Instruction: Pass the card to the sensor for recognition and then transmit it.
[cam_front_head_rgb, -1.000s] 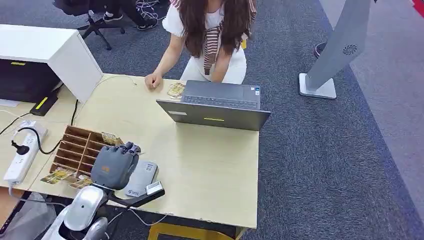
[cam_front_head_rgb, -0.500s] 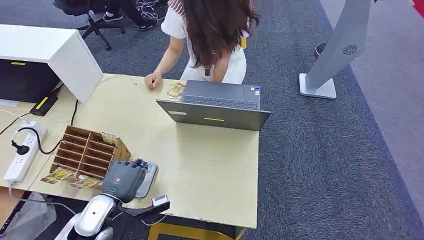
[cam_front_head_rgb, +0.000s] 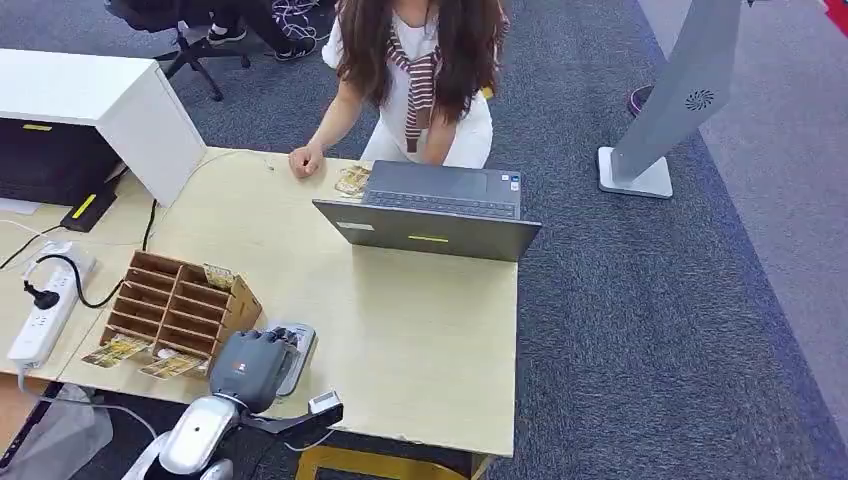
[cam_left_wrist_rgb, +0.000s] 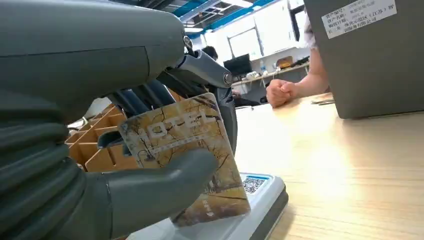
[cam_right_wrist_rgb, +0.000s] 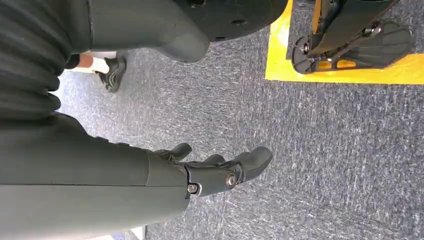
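Note:
My left hand (cam_front_head_rgb: 252, 368) hovers low over the white card sensor (cam_front_head_rgb: 296, 352) near the table's front edge. Between thumb and fingers it pinches a yellow-brown card (cam_left_wrist_rgb: 187, 155) printed with "HOTEL", held upright with its lower edge at the sensor's top (cam_left_wrist_rgb: 250, 212), which bears a QR code. My left hand (cam_left_wrist_rgb: 100, 165) covers much of the sensor in the head view. My right hand (cam_right_wrist_rgb: 215, 172) hangs over the grey carpet, fingers loosely spread, holding nothing.
A wooden card rack (cam_front_head_rgb: 178, 305) stands just left of the sensor, with loose cards (cam_front_head_rgb: 118, 350) at its front. A laptop (cam_front_head_rgb: 432, 215) is open at the table's far side, where a person (cam_front_head_rgb: 420, 70) rests a fist (cam_front_head_rgb: 306, 160). A power strip (cam_front_head_rgb: 45, 300) lies far left.
My left hand has come down over the sensor with the card. The person's head has shifted; the fist stays put.

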